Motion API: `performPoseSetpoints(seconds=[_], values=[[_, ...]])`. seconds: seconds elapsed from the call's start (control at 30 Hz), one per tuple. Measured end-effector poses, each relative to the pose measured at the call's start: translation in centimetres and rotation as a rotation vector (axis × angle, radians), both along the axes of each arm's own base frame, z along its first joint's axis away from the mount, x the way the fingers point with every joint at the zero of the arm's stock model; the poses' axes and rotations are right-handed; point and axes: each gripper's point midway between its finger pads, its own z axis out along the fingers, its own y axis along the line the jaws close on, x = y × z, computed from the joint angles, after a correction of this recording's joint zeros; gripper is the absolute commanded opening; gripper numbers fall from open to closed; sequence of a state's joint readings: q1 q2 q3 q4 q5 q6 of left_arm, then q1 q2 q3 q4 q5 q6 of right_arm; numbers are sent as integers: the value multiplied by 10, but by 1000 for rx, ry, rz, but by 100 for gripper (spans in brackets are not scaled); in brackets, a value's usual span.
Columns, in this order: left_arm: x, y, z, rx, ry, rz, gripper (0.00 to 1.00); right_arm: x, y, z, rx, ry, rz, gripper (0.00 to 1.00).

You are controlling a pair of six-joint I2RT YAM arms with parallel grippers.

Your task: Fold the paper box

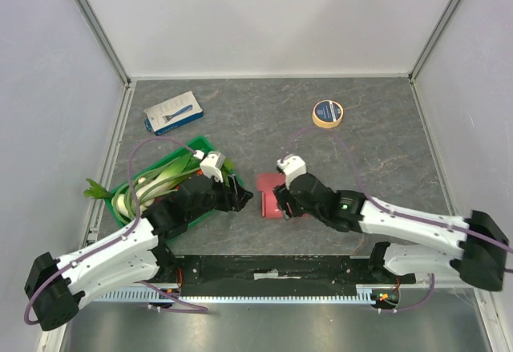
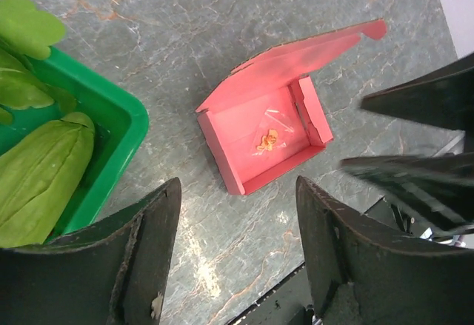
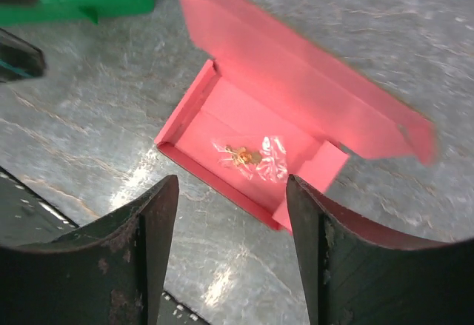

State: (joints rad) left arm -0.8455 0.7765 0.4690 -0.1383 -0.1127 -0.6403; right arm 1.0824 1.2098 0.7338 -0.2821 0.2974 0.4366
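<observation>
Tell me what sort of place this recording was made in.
Most likely a lab robot workcell, not a home or shop: plain white panel walls enclose a grey stone-pattern table, and the props are staged odds and ends, a pink paper box, a green crate of vegetables, a tape roll.

Dark grey marbled stone-look surface (image 1: 264, 119), plain white panel walls (image 1: 264, 15) on three sides, silver metal corner posts (image 1: 94, 25) slanting up from the back corners, soft even light

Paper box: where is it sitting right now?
In the top view the paper box lies open near the table's front edge, between the left gripper and right gripper, just right of the green crate.
</observation>
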Motion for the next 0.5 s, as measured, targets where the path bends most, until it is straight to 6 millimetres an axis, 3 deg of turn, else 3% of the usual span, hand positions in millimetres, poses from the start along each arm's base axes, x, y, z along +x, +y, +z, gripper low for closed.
performPoseSetpoints(seconds=[0.13,0.2,0.33,0.5], values=[[-1,-9,-15,23,42,-35,54,7,-33,39,153,-37,-139,67],[-2,-13,-24,41,68,-53,54,15,-56,46,229,-41,-225,65],[-8,-21,-48,99,119,-85,53,24,-98,15,261,22,-354,60],[-22,-37,-74,200,141,-132,51,11,-111,-43,300,183,-384,54]])
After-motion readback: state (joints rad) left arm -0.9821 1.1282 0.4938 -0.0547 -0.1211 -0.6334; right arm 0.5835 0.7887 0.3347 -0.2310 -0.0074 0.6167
